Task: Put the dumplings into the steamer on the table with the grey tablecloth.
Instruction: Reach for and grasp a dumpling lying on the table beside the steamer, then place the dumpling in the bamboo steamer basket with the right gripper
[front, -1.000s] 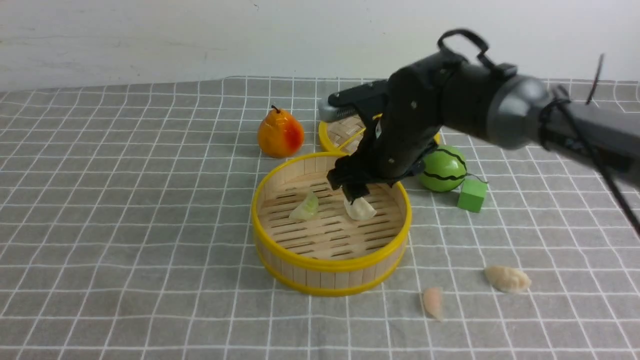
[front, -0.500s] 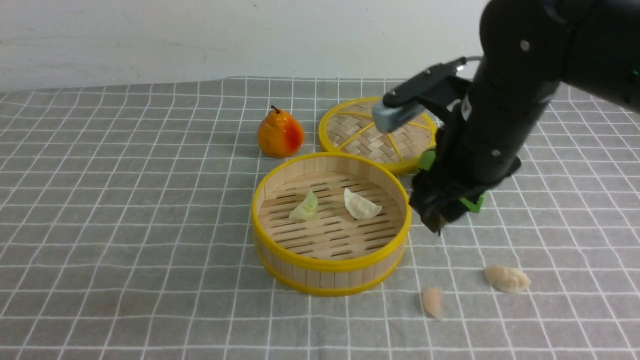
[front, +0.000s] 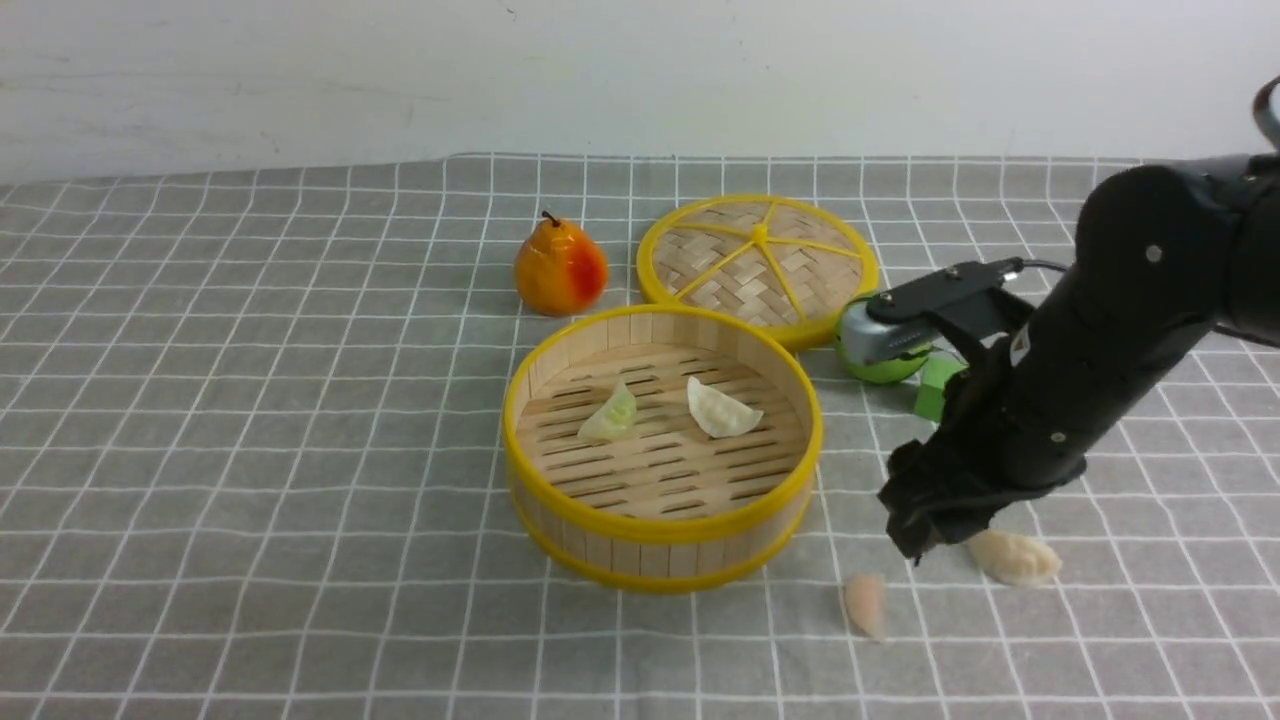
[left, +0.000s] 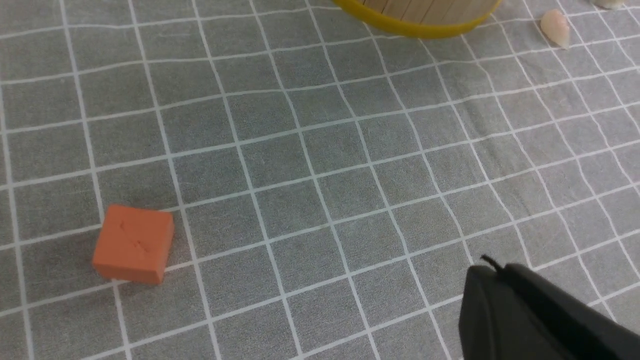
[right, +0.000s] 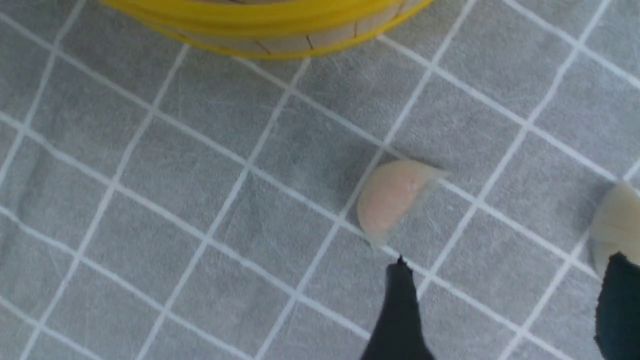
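Note:
The steamer (front: 652, 556) stands mid-table on the grey tablecloth (front: 250, 400). A pale green dumpling (front: 610, 414) and a white dumpling (front: 722, 410) lie on its slatted floor. A pinkish dumpling (front: 866, 603) and a cream dumpling (front: 1015, 558) lie on the cloth to its near right. My right gripper (front: 925, 530) hangs low over the cloth between those two, open and empty. In the right wrist view the pinkish dumpling (right: 392, 197) lies just past one fingertip (right: 400, 280), and the cream dumpling (right: 617, 220) just past the other. My left gripper (left: 487, 270) is shut and empty over bare cloth.
A woven yellow-rimmed lid (front: 757, 258) lies behind the steamer, with an orange pear (front: 560, 268) to its left. A green striped ball (front: 885, 368) and a green cube (front: 933, 388) sit partly behind my right arm. An orange cube (left: 134, 243) lies near my left gripper.
My right arm has swung from over the steamer, where the white dumpling stayed, to the right and down toward the two dumplings on the cloth.

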